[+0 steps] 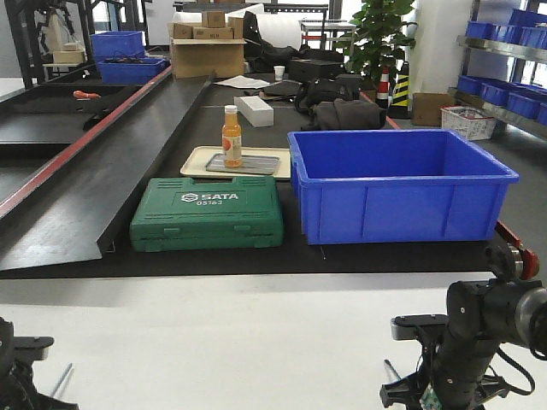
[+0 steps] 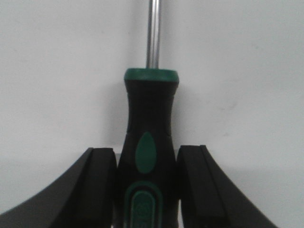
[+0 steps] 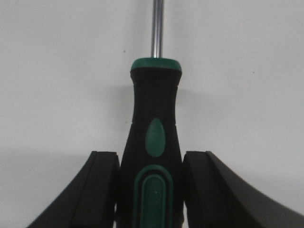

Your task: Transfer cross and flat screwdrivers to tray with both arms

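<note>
The left screwdriver (image 2: 149, 114) is held just above the white table (image 1: 239, 342). Its black-and-green handle sits squarely between the fingers (image 2: 102, 175) of the left gripper (image 2: 146, 154), and its steel shaft points straight away from the claw. The jaws are drawn in narrow, both pads against the fat lower part of the handle, so the gripper is clamped on it.

The right side is the same. The right screwdriver (image 3: 156, 104) has its handle centred in the right gripper (image 3: 152, 159), with fingers (image 3: 197, 180) pressed to either flank and the shaft running out ahead. Both tips are cut off by the edge of the wrist views, so I cannot tell which is cross and which is flat.

From the front, both arms are low at the near edge of the table, the left arm (image 1: 13, 367) and the right arm (image 1: 487, 333), each with a thin silver shaft poking out beside it.

The grey metal tray (image 1: 265, 162) is well apart from them, across on the black bench. It rests on a beige tray (image 1: 195, 158) and an orange bottle (image 1: 232, 137) stands upright on its left part. A green SATA case (image 1: 208, 212) lies just in front of it, with a blue bin (image 1: 402, 184) to the right.
</note>
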You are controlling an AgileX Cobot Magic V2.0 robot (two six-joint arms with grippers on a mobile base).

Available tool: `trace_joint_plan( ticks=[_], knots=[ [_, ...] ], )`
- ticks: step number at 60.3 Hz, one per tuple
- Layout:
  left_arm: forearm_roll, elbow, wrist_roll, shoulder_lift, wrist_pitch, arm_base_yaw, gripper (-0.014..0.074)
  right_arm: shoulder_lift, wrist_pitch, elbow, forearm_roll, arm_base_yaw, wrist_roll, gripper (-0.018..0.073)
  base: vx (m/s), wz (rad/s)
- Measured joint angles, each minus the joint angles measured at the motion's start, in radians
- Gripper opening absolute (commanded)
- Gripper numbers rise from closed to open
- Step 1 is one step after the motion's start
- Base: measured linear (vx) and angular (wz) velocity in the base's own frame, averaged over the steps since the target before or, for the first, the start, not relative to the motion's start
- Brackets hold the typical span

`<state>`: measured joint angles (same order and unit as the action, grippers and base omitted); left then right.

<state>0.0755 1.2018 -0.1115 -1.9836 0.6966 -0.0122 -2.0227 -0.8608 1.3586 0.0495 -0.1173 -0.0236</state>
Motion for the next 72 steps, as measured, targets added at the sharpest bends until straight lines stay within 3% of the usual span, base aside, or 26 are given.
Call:
trace_joint_plan(
  ticks=[41,72],
  knots=[
    [-0.001,0.021,0.001,0.535,-0.019,0.000,0.0000,0.432,0.108,0.000,0.023,0.000,0.009,-0.0008,0.00,0.00],
    [-0.006,0.021,-0.005,0.966,-0.141,0.000,0.0000,0.843,0.260,0.000,0.042,0.000,-0.011,-0.0008,0.00,0.00]
  ],
)
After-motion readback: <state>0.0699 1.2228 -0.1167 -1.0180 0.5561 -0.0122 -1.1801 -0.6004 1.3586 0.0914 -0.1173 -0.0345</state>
